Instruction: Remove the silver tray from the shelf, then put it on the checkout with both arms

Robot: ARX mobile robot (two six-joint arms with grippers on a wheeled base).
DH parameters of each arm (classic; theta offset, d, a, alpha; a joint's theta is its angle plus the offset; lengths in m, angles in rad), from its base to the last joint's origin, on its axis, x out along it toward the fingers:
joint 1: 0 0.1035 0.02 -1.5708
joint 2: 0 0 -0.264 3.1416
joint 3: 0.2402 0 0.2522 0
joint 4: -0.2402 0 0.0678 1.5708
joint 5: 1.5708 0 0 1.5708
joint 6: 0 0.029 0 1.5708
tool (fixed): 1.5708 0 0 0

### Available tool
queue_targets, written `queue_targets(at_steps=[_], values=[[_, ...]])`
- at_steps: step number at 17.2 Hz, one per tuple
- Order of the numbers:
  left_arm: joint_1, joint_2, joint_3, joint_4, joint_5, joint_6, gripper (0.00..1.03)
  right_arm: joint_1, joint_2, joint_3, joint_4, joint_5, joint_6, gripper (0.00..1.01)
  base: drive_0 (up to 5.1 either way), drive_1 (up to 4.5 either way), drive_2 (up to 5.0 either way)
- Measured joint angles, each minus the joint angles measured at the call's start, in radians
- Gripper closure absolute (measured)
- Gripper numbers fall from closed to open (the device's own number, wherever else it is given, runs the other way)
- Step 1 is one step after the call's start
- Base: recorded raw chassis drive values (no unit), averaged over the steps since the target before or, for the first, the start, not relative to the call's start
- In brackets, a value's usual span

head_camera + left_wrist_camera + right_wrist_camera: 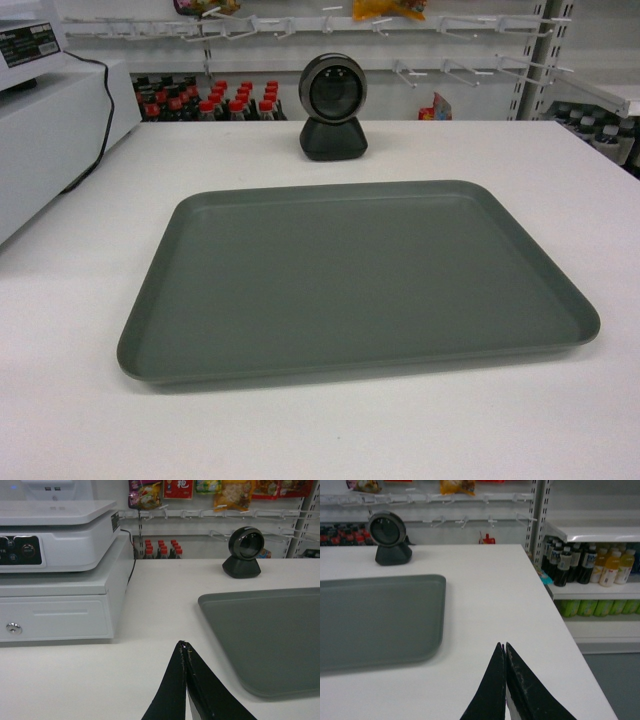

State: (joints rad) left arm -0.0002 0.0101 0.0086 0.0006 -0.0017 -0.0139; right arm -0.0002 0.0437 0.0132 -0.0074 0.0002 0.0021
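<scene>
One silver tray (pixel 360 280) flat on checkout (pixel 560 180)

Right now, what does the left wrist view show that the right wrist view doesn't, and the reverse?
Only the left wrist view shows the white cash register on its drawer and the left end effector, tips together. Only the right wrist view shows the shelf of bottled drinks and the right end effector, tips together. Both show the silver tray lying flat on the checkout and the black scanner behind it.

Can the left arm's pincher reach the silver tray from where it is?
Probably yes. The left gripper is shut, apart from the silver tray, with only bare checkout top between them.
</scene>
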Motion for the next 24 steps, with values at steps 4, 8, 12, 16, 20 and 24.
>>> queue_targets(at_steps=[4, 8, 12, 16, 20, 24], values=[[0.000, 0.000, 0.000, -0.004, 0.000, 0.000, 1.01, 0.000, -0.040, 0.000, 0.006, 0.000, 0.000, 0.99, 0.0, 0.00, 0.0], [0.000, 0.000, 0.000, -0.004, 0.002, 0.000, 0.56, 0.000, -0.039, 0.000, 0.004, 0.000, 0.000, 0.59, 0.0, 0.00, 0.0], [0.000, 0.000, 0.000, -0.004, 0.002, 0.000, 0.17, 0.000, -0.039, 0.000, 0.004, 0.000, 0.000, 0.21, 0.0, 0.00, 0.0], [0.000, 0.000, 0.000, -0.004, 0.002, 0.000, 0.05, 0.000, -0.039, 0.000, 0.004, 0.000, 0.000, 0.04, 0.0, 0.00, 0.0], [0.000, 0.000, 0.000, -0.004, 0.002, 0.000, 0.05, 0.000, -0.039, 0.000, 0.004, 0.000, 0.000, 0.03, 0.0, 0.00, 0.0], [0.000, 0.000, 0.000, -0.004, 0.002, 0.000, 0.05, 0.000, -0.039, 0.000, 0.004, 0.000, 0.000, 0.03, 0.0, 0.00, 0.0]])
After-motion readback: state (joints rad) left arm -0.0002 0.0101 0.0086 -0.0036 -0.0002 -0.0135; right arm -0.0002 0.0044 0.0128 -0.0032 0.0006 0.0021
